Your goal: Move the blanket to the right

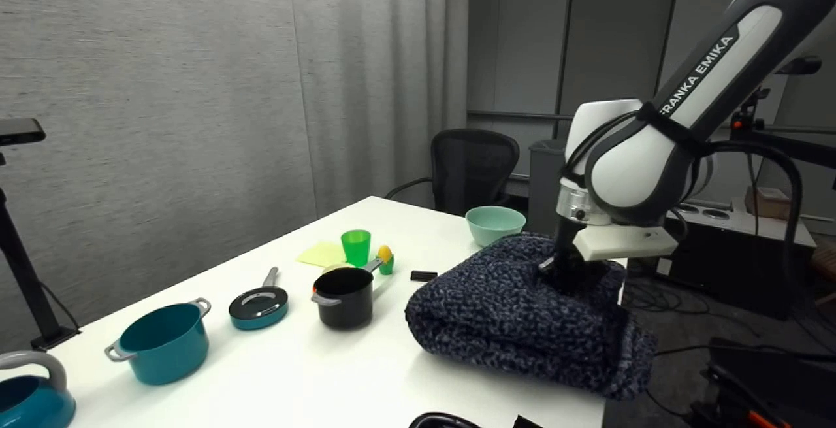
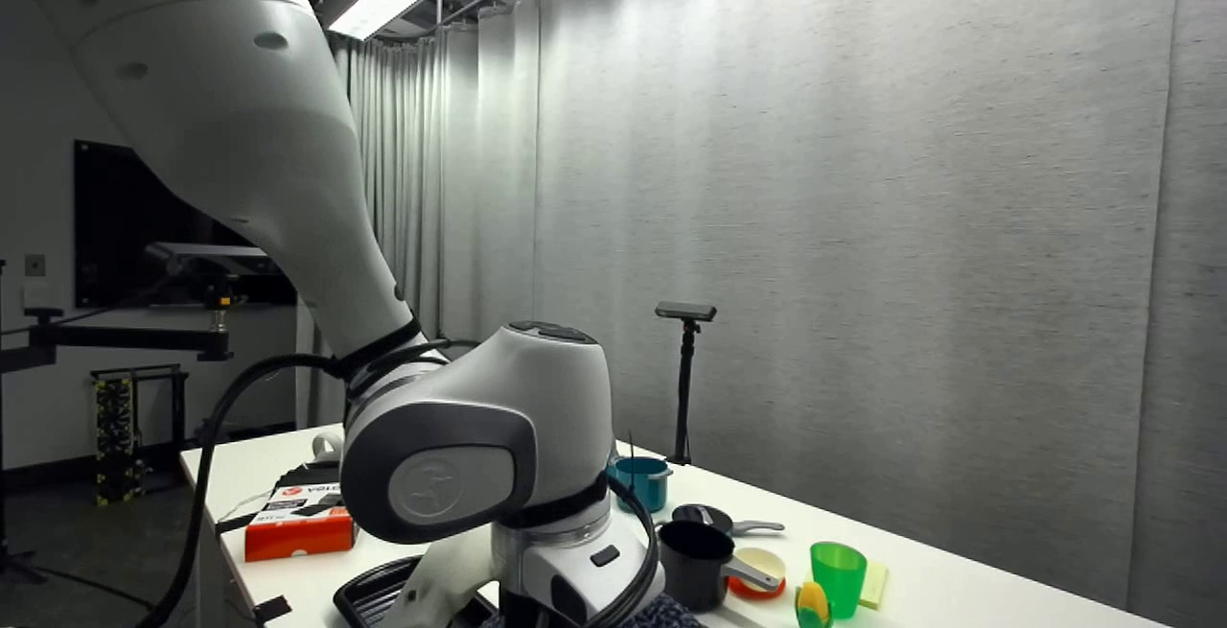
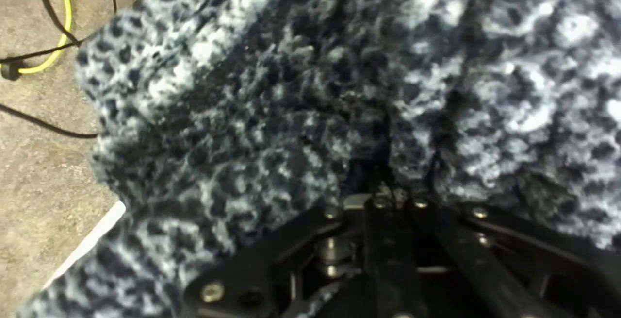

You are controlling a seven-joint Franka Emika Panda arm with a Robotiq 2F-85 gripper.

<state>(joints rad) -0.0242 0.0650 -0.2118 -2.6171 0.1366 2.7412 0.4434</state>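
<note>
The blanket is thick, dark navy with lighter flecks, and folded into a bulky pile. It lies on the white table's near right side in an exterior view (image 1: pixel 496 323), with one corner hanging over the table edge. Only a small bit of the blanket shows at the bottom of an exterior view (image 2: pixel 671 615), behind the arm. It fills most of the wrist view (image 3: pixel 233 153). My gripper (image 1: pixel 562 271) points down into the top of the blanket. In the wrist view the gripper (image 3: pixel 388 189) has its fingers drawn together, with cloth bunched around them; the fingertips are buried in the folds.
A mint bowl (image 1: pixel 495 227) stands behind the blanket. A black pot (image 1: pixel 346 304), green cup (image 1: pixel 356 248), teal pan (image 1: pixel 259 313) and teal pot (image 1: pixel 166 353) stand to its left. A black tray (image 2: pixel 369 590) and orange-white box (image 2: pixel 300 534) lie near the arm. The table edge (image 3: pixel 87 240) borders the blanket.
</note>
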